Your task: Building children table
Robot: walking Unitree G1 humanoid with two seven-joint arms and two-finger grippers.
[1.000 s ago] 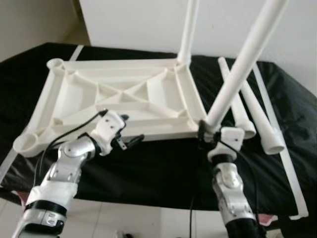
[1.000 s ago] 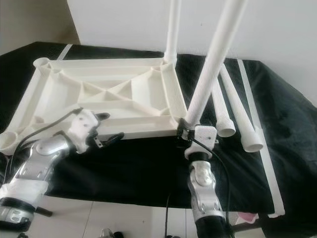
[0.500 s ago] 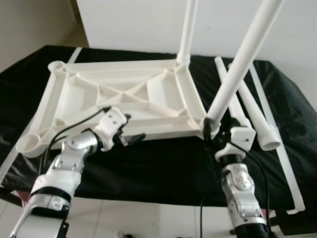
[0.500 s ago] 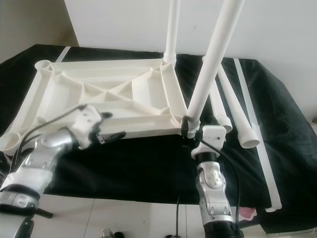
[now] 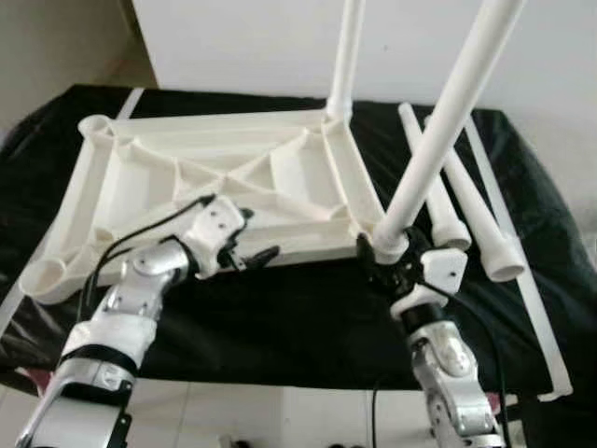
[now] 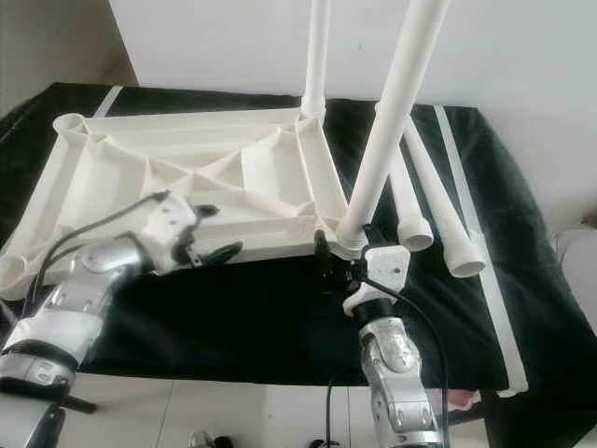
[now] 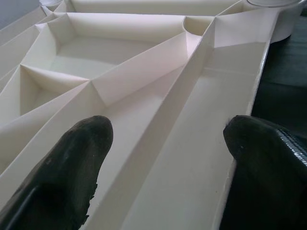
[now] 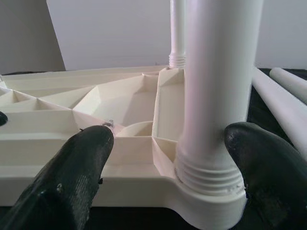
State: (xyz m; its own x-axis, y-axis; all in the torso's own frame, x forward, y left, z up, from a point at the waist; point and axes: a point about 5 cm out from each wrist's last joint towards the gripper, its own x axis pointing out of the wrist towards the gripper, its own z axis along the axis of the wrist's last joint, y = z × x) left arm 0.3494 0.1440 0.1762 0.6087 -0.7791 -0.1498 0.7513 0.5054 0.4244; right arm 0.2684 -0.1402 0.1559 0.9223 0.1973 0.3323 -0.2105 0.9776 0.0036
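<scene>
At five o'clock on the upturned tabletop (image 5: 224,182), lying ribs-up on the black table (image 5: 308,308): right claw (image 8: 168,163) wide open around the second leg (image 5: 448,121), seated at its threaded base, leaning toward one o'clock. Left claw (image 7: 163,158) open over the near rim. Next, probably: twist leg home, fetch a loose leg (image 5: 471,210).

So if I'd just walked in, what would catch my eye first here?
Probably the big white table top lying upside down on a black-covered surface, its ribbed underside showing, with two legs already standing up from its right-hand corners. The right hand sits at the base of the near leg, fingers open on either side of it, while the left hand hovers open over the top's near edge. Two spare legs lie to the right.
</scene>
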